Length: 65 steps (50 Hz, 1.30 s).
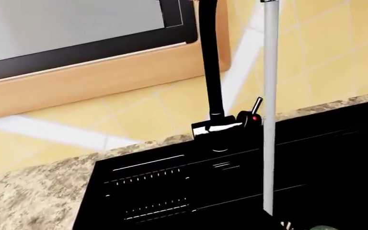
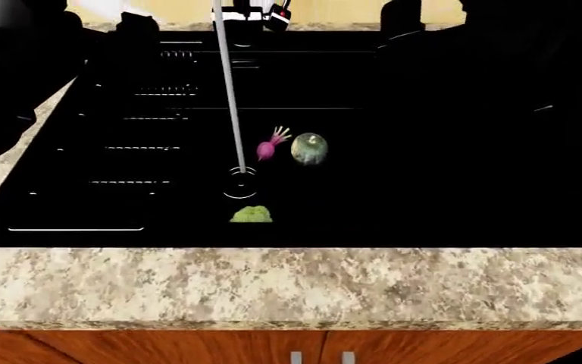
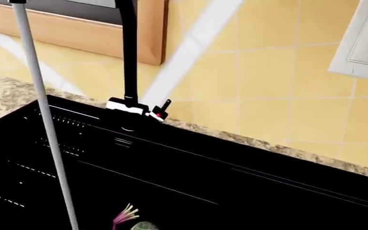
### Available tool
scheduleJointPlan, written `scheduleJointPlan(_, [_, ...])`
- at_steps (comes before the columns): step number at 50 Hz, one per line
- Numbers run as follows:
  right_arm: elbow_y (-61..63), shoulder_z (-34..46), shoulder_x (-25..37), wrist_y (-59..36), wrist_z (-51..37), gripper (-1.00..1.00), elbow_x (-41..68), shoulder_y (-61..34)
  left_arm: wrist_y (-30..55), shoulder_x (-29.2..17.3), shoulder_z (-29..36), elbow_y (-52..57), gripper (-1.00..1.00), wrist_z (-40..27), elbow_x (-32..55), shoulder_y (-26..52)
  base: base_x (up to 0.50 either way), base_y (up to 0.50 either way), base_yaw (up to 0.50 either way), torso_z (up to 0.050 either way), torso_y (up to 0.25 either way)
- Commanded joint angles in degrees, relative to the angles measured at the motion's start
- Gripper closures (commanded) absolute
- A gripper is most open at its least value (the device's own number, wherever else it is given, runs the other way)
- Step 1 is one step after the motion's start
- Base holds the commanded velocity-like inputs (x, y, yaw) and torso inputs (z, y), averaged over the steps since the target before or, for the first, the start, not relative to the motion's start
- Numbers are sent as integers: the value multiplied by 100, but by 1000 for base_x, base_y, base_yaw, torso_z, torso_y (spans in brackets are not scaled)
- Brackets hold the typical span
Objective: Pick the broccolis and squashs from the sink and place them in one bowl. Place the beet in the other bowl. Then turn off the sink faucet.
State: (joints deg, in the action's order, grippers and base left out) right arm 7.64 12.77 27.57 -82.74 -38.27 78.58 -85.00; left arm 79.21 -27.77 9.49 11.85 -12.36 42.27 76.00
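The black sink (image 2: 119, 205) holds a magenta beet (image 2: 267, 148) with pale stalks, and a round dark green squash (image 2: 309, 149) sits just to its right. A yellow-green broccoli (image 2: 251, 215) lies nearer the front rim. Water runs from the sink faucet (image 1: 212, 72) in a grey stream (image 2: 233, 98) down to the drain ring (image 2: 240, 182). The faucet's red-marked lever (image 1: 256, 108) tilts up at the side. Both arms are black shapes over the basin, left (image 2: 13, 76) and right (image 2: 503, 68); their fingers cannot be made out. No bowl is in view.
A speckled granite counter (image 2: 291, 284) rims the sink, with wooden cabinet fronts (image 2: 119, 347) below. Behind the faucet are a yellow tiled wall (image 3: 267, 86), a wood-framed window (image 1: 75, 81) and a white wall switch (image 3: 363, 43).
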Motion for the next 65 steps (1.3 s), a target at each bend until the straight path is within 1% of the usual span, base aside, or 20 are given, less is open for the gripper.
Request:
scheduleJointPlan(1, [-5,108,73,62,-17,-100,80,-29,5,-27,14,-89,-100,-92,-22,-29,500,0,0,0,0])
scheduleJointPlan(12, [-98,299,90,143,111,-100,3,-212,91,-66,102,-204,-100,-153,-50,99,500,0,0,0,1])
scheduleJointPlan(29, [3,350,157,186,-39,-100,226,-173,92,-84,104,-180,-100,-184,32,86,500,0,0,0,1])
scheduleJointPlan(45, [-20,451,233,320,59,-100,253,-135,-3,-104,111,-228,-100,-208,56,10,499,0,0,0,1])
scheduleJointPlan(53, [-254,629,243,3,493,-100,758,-143,-81,-85,206,-330,-100,-191,26,17,0,0,0,0,0])
scheduleJointPlan(65, [-291,908,313,-376,458,-100,1722,-80,-158,-111,222,-380,-100,-183,39,-36,0,0,0,0,0])
